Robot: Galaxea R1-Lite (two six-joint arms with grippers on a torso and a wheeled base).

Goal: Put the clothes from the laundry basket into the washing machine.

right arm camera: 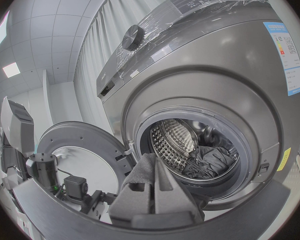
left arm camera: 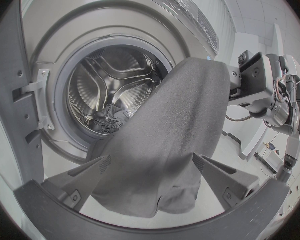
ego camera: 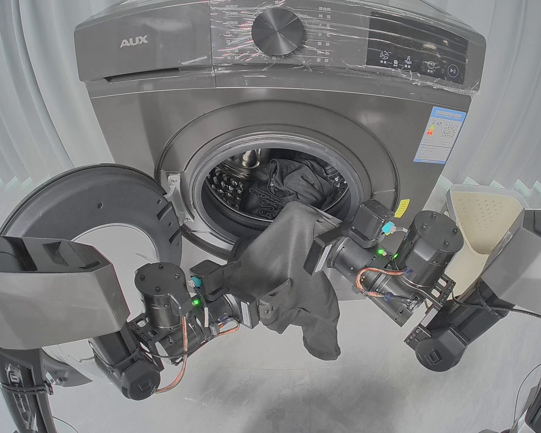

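Right gripper (right arm camera: 155, 187) pinches the grey garment (ego camera: 282, 254) at the washing machine (ego camera: 138, 121) opening, rest dangling outside; left gripper (left arm camera: 150, 158) is spread around it. I'd shove it deep into the drum (ego camera: 228, 184) so nothing trails out.

The dark grey garment (ego camera: 282, 260) hides the lower rim of the washing machine (ego camera: 138, 121) opening from us. We see the laundry basket (ego camera: 484, 211) largely covered by the right arm (ego camera: 427, 242), and the open door (ego camera: 90, 199) partly behind the left arm (ego camera: 42, 296).
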